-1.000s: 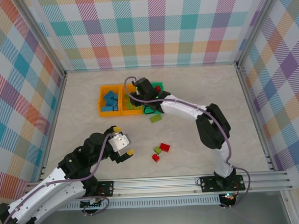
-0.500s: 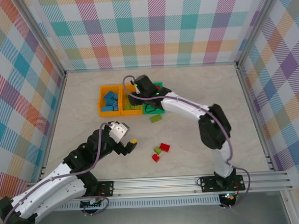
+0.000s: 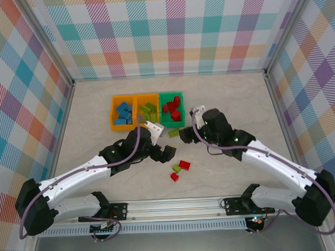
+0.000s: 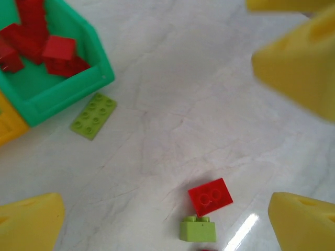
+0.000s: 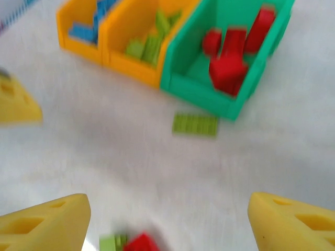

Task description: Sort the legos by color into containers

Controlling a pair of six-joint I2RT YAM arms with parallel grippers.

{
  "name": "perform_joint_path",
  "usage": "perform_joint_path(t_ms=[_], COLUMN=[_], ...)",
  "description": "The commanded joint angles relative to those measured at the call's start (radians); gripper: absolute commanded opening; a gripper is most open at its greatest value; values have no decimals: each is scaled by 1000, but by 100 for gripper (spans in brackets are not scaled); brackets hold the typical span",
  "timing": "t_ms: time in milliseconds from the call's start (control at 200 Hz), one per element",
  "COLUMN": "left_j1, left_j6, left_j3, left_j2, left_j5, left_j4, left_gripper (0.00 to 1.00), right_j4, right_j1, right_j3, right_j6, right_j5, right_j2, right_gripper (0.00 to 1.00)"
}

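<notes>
Three joined bins stand at the back: an orange bin (image 3: 123,112) with blue legos, an orange bin (image 3: 147,110) with lime legos, and a green bin (image 3: 172,108) with red legos. On the table lie a flat lime brick (image 3: 174,133), a red brick (image 3: 184,165), a small lime brick (image 3: 176,168) and a small red brick (image 3: 174,176). My left gripper (image 3: 165,153) hovers open just left of that cluster; its wrist view has the red brick (image 4: 210,196) and lime brick (image 4: 198,229) between the fingers. My right gripper (image 3: 186,135) is open beside the flat lime brick (image 5: 195,125).
Checked walls enclose the table on three sides and a metal rail (image 3: 181,205) runs along the near edge. The two grippers are close together; yellow fingers (image 4: 298,57) of the right one show in the left wrist view. The right wrist view is motion-blurred.
The right arm has pulled back from over the bins toward the table's middle. The left arm has swung forward and right to the loose bricks. No brick was taken.
</notes>
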Motion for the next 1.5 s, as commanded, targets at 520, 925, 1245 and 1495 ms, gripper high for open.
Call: perform_joint_path(t_ms=[520,925,1245,1495], left_j1=[-10,-10,-9,-9], left_j6=[1007,978,803,594], left_j3=[-200,-274,-321,-309], left_j2=[-410,-421,-459,-410], left_j5=[246,228,217,156], left_j4=[-327,-253,-48,101], left_gripper=[100,100,100,100], right_j4=[-186,-89,-51,153], right_j1=[167,169,166,83], right_j3=[20,46,25,99], right_j6=[40,9,82,65], right_j5=[-45,-26,16,53], right_j2=[423,556,415,344], right_gripper=[80,52,32,30])
